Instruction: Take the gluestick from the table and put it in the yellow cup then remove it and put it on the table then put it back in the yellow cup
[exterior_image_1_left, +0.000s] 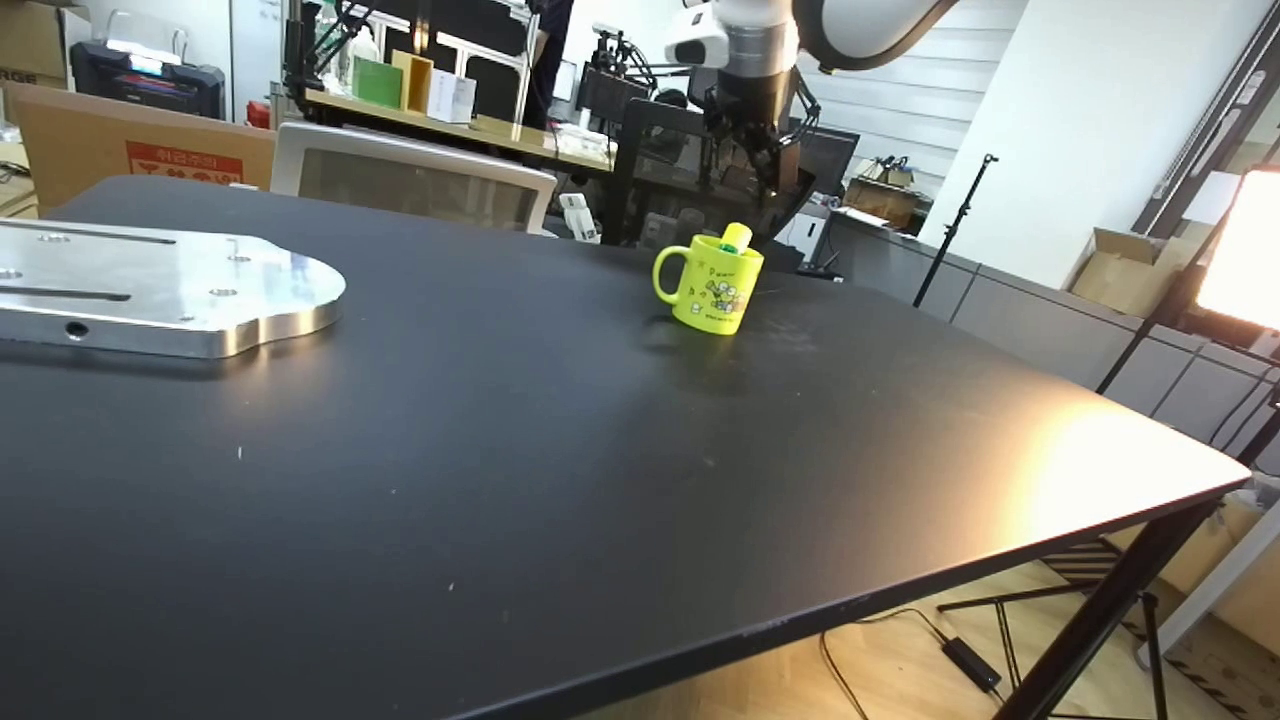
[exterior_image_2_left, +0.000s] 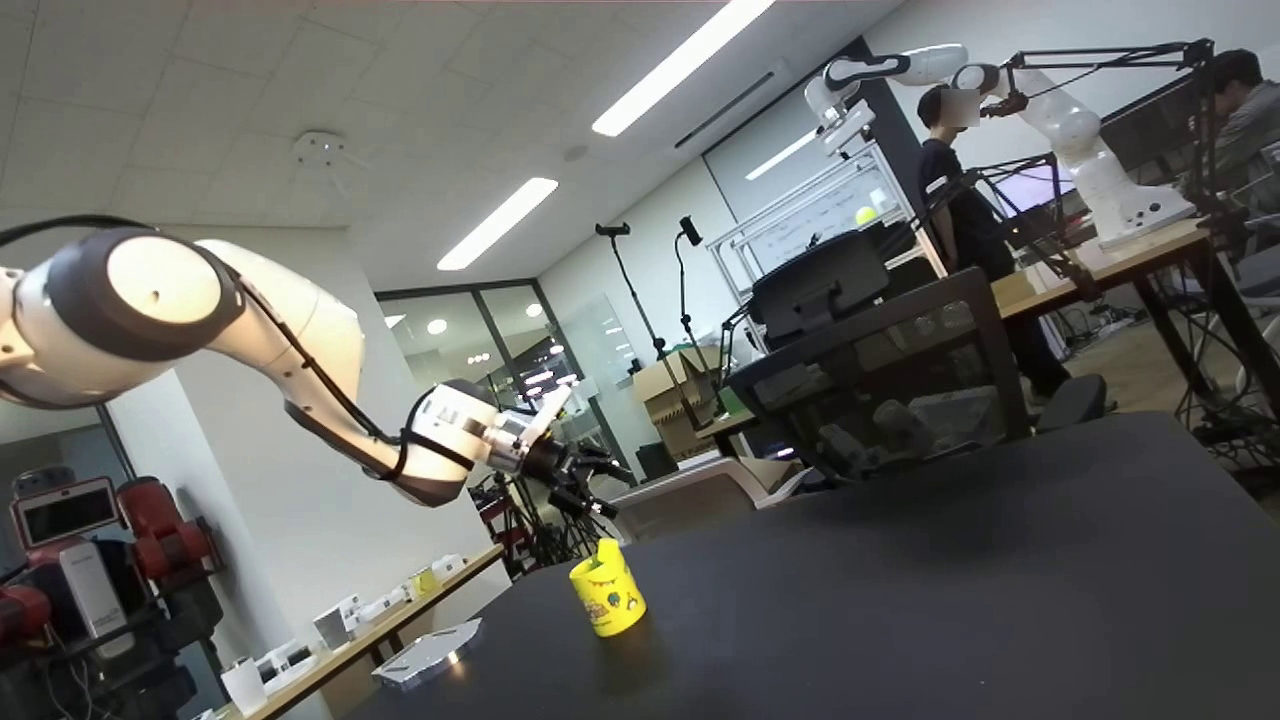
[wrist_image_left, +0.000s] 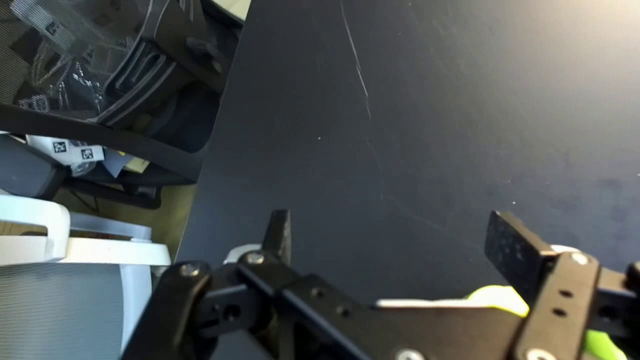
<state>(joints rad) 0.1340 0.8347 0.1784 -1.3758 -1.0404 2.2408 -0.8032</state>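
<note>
Close to one edge of the desk (exterior_image_1_left: 560, 480), the side facing the white chair (exterior_image_1_left: 425, 188), the yellow cup (exterior_image_1_left: 708, 288) is standing upright. The gluestick (exterior_image_1_left: 738, 237) is resting inside it, yellow end projecting above the rim opposite the handle, a sliver of green showing beneath.

Pose: the arm (exterior_image_2_left: 320, 320) is reaching out in a bent line, its last links sloping toward the desk. The pincer (wrist_image_left: 390, 242) is pointing downward near that same edge, higher than the cup and apart from it. State: released; in the wrist view the fingers (wrist_image_left: 510, 247) are standing wide apart, desk surface showing between them. Yellow-green patches are showing behind the linkage; cannot tell which belong to cup or gluestick.

Materials, shapes: the cup is presenting a smooth cylindrical wall, looped handle and dark cartoon print. The desk is showing matte black, a fine pale scratch (wrist_image_left: 357, 67) crossing it; warm glare is washing the corner nearest the lamp (exterior_image_1_left: 1240, 250). Well apart from the cup, a silvery metal plate (exterior_image_1_left: 130, 265) is lying flat, slotted and drilled, its end curving to a scalloped outline.
</note>
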